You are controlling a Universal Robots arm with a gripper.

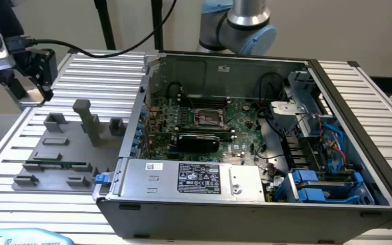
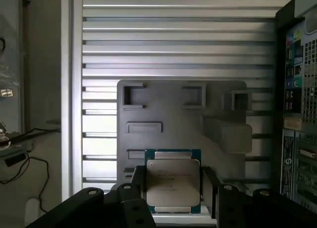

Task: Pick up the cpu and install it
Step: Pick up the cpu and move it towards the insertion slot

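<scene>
1. Gripper: narrowed onto the cpu, with a black finger against each of two opposite edges. In the exterior view it hangs past the fixture plate's far corner, toward the exterior view's left.
2. Cpu: flat square chip with a silvery-beige metal top, faint printing and a thin green border. It is clamped in the gripper and held above the fixture plate, which lies behind it in the wrist view.
3. Fixture plate: grey, with raised blocks and shallow recesses, lying on the slatted table.
4. Memory stick: long and green, lying on the fixture plate near its front edge.
5. Computer case: open-topped, just beside the fixture plate on the exterior view's right.
6. Socket: square, on the motherboard inside the computer case, well apart from the fixture plate.
</scene>
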